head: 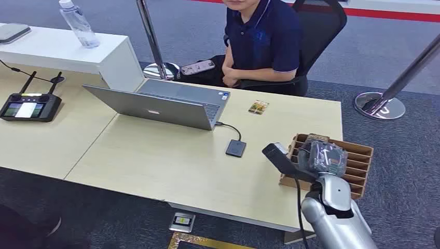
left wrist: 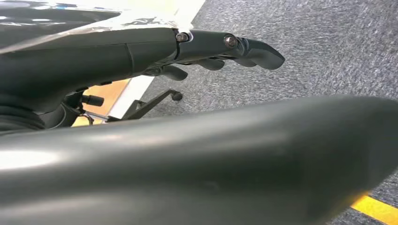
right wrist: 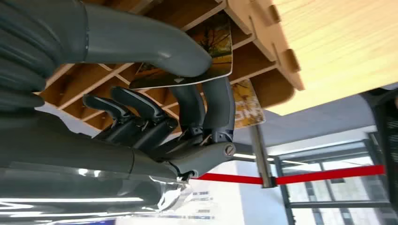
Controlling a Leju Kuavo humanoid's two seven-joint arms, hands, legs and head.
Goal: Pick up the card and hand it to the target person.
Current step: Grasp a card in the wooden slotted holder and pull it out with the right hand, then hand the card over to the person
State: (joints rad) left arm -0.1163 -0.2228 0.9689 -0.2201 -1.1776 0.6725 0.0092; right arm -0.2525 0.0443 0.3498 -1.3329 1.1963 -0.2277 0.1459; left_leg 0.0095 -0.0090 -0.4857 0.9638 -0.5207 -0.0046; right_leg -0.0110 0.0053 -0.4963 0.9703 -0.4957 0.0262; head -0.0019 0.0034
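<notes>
My right hand (head: 327,155) hovers over a wooden slotted card rack (head: 360,167) at the table's right edge. In the right wrist view its thumb and fingers (right wrist: 218,105) pinch a card with an autumn picture (right wrist: 213,44) at the rack's slots (right wrist: 108,82). A second card (right wrist: 247,107) stands in a slot behind it. Another small card (head: 258,107) lies flat on the table in front of the seated person (head: 264,41). My left hand (left wrist: 141,56) hangs beside the table over the carpet, fingers stretched out, holding nothing.
An open laptop (head: 166,104) stands mid-table, with a cable to a small black drive (head: 235,148). A remote controller (head: 28,106) lies far left, and a water bottle (head: 78,23) stands on a white counter. Stanchion bases (head: 381,106) stand on the carpet.
</notes>
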